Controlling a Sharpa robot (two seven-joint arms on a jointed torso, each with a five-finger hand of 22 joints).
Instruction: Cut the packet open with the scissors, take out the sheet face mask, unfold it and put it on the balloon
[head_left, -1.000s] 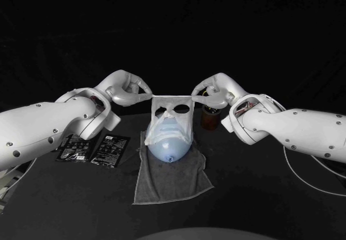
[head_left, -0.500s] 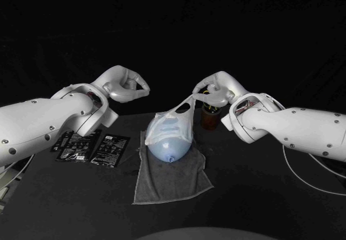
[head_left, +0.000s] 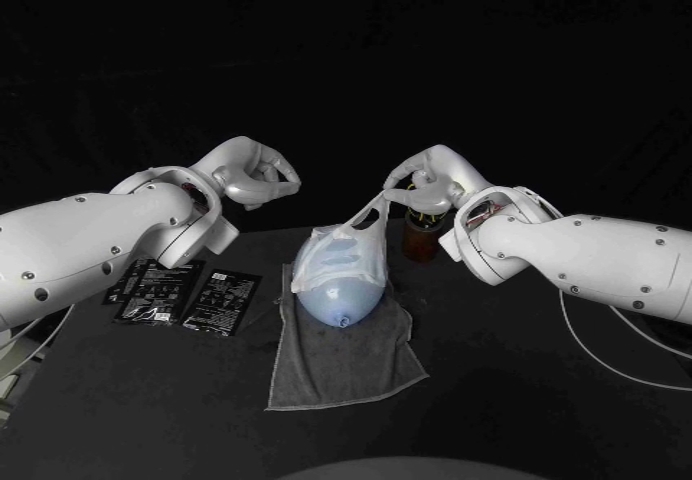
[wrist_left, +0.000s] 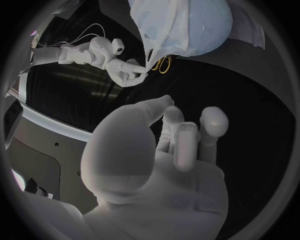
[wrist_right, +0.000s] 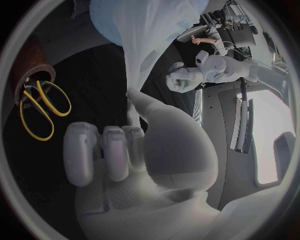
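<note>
The white sheet mask (head_left: 342, 255) lies draped over the pale blue balloon (head_left: 339, 293), which rests on a grey towel (head_left: 346, 365). My right hand (head_left: 421, 185) pinches the mask's upper corner, and a strip of it (wrist_right: 134, 65) stretches tight from the balloon (wrist_right: 107, 20) to my fingertips. My left hand (head_left: 254, 170) hovers to the balloon's left, apart from the mask, fingers curled in on nothing. In the left wrist view my own left hand (wrist_left: 172, 150) sits in front, with the right hand (wrist_left: 125, 70) pinching the mask (wrist_left: 165, 25) beyond it.
Two black packets (head_left: 152, 293) (head_left: 221, 300) lie left of the towel. Yellow-handled scissors (wrist_right: 40, 107) stand in a brown holder (head_left: 420, 238) just under my right hand.
My left hand let go of the mask's corner and stayed roughly in place. That side of the mask dropped onto the balloon. My right hand still holds its corner.
</note>
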